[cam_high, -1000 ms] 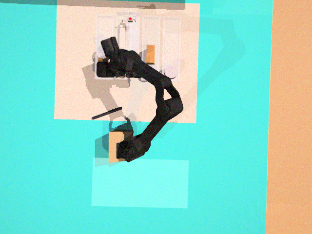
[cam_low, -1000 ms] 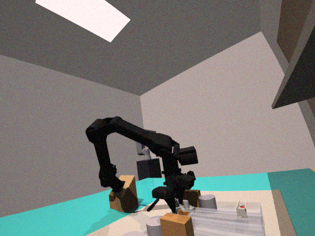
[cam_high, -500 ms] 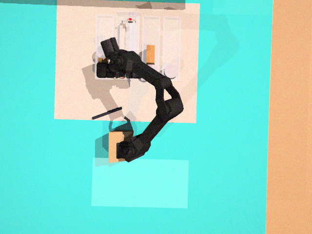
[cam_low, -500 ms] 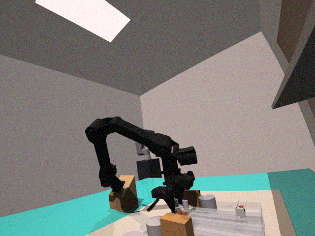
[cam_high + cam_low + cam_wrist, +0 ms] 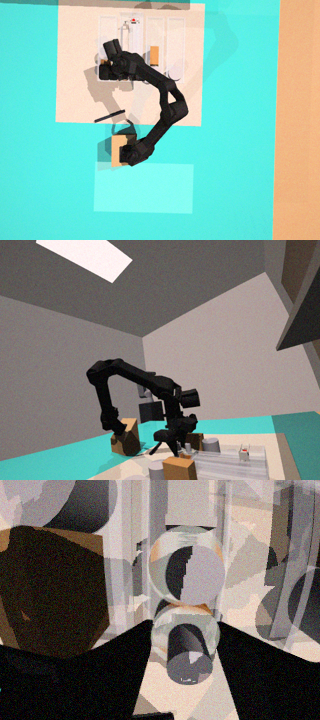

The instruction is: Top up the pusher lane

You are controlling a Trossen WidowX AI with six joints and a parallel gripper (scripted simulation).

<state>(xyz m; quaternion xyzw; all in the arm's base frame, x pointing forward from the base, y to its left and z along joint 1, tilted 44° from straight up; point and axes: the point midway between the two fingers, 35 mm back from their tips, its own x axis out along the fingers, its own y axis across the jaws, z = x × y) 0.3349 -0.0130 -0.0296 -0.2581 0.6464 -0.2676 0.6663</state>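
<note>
Seen from the top, my gripper [image 5: 117,73] sits at the front of the lane rack [image 5: 175,25]; a tan box [image 5: 154,55] stands in another lane. Exterior view: the jaws reach down at the rack's front edge. On the wrist view, I see them clenched on the clear jar [image 5: 184,643], a matching jar [image 5: 187,570] just beyond.
</note>
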